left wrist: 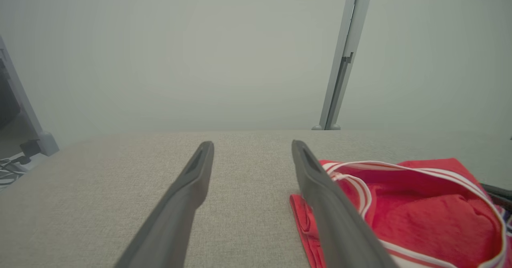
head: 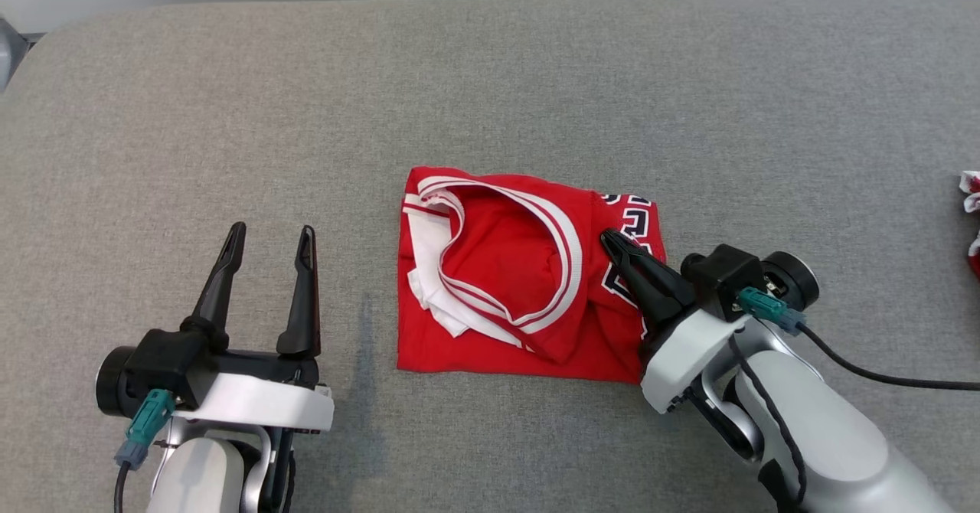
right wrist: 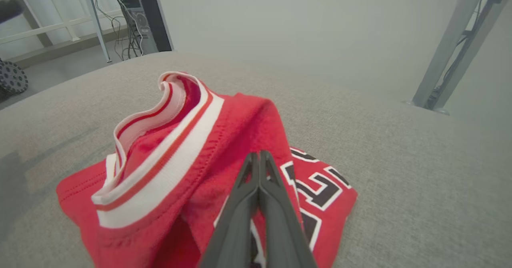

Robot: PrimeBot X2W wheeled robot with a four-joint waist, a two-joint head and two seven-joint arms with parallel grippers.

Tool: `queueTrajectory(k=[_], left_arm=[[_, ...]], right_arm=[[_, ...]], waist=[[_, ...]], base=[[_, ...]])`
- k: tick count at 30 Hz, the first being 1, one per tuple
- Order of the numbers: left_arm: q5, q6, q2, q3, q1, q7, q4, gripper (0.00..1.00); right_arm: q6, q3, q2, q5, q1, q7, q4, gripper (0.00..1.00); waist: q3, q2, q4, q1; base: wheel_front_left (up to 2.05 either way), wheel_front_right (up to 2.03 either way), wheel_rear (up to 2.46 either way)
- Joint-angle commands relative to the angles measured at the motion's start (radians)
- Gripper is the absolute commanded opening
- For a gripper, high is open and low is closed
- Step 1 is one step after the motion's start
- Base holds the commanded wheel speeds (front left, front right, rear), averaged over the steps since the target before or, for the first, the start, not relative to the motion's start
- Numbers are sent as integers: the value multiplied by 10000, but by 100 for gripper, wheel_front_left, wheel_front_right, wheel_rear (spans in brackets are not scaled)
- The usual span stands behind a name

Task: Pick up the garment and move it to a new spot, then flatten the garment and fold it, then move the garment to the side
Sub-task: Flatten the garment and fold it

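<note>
The red garment (head: pixel 513 268), a jersey with white-striped trim and black-and-white lettering, lies folded in a rough square at the middle of the grey surface. My right gripper (head: pixel 610 239) reaches in from the right over the lettered part, with its fingers pressed together on a raised fold of red cloth (right wrist: pixel 256 116). In the right wrist view the right gripper (right wrist: pixel 260 155) has its tips meeting at that fold. My left gripper (head: pixel 272 231) is open to the left of the garment, apart from it. In the left wrist view the garment (left wrist: pixel 420 212) lies just right of the left gripper (left wrist: pixel 252 146).
The grey padded table (head: pixel 490 84) spreads wide around the garment. At the far right edge lies a bit of red and white cloth (head: pixel 971 191). A black cable (head: pixel 880 375) trails from my right wrist. Behind the table stand a pale wall and a metal post (left wrist: pixel 340 60).
</note>
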Motion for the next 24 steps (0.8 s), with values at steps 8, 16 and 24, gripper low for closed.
queueTrajectory(k=[8, 16, 24], left_arm=[[-103, -49, -57, -105, -354, -70, 234, 100], [-76, -88, -95, -62, -384, -76, 190, 100], [-39, -174, -129, -39, -456, -78, 182, 100]], right_arm=[[-5, 1469, 509, 742, -1081, -305, 1551, 0], [-5, 2963, 829, 1502, -1271, -356, 1684, 0], [-5, 3174, 750, 2138, -1314, -364, 1960, 0]], waist=[[242, 0, 277, 0], [287, 0, 219, 0], [303, 0, 149, 0]], base=[[0, 0, 0], [0, 0, 0], [0, 0, 0]])
